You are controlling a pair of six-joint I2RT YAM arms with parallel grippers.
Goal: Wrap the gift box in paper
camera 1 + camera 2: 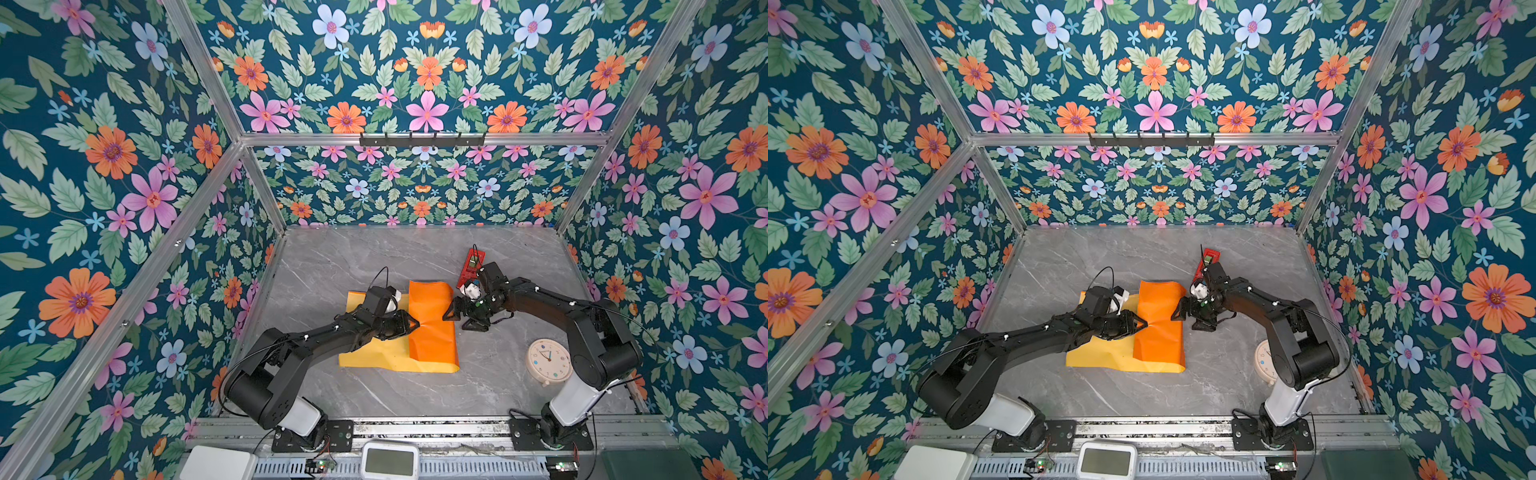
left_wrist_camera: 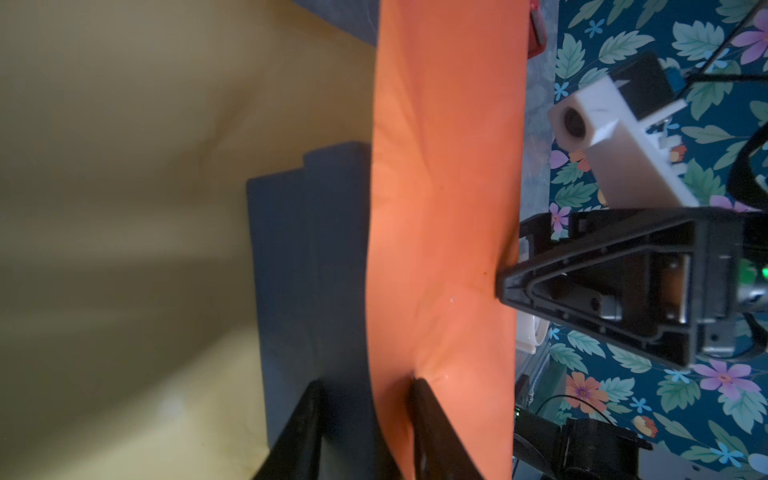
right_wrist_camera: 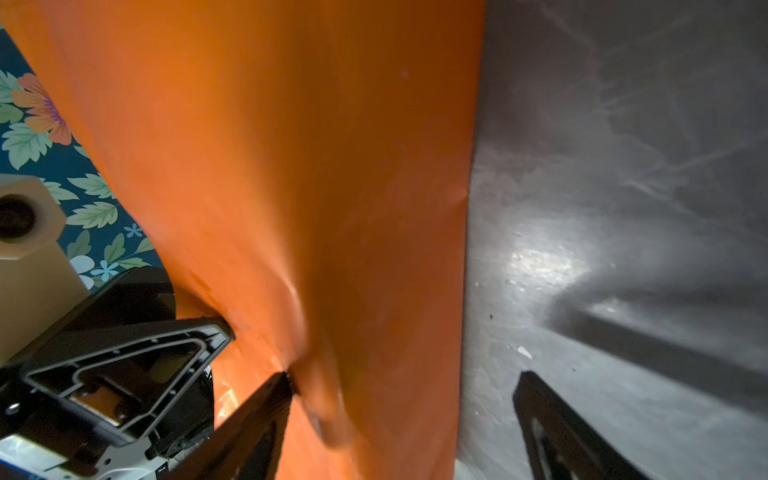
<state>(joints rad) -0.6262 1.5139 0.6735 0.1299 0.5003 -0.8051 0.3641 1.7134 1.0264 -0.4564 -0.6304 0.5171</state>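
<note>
In a top view the creased paper (image 1: 374, 357), matte yellow with a glossy orange flap, lies on the marbled tabletop (image 1: 365, 257), both arms stretched low toward it. The left wrist view shows the flat dark-blue box (image 2: 291, 270) under the flap, left pincer (image 2: 365, 386) clenched on paper at its edge. The right wrist view shows the right pincer (image 3: 405, 376) spread wide, one finger (image 3: 266, 411) denting the flap.
</note>
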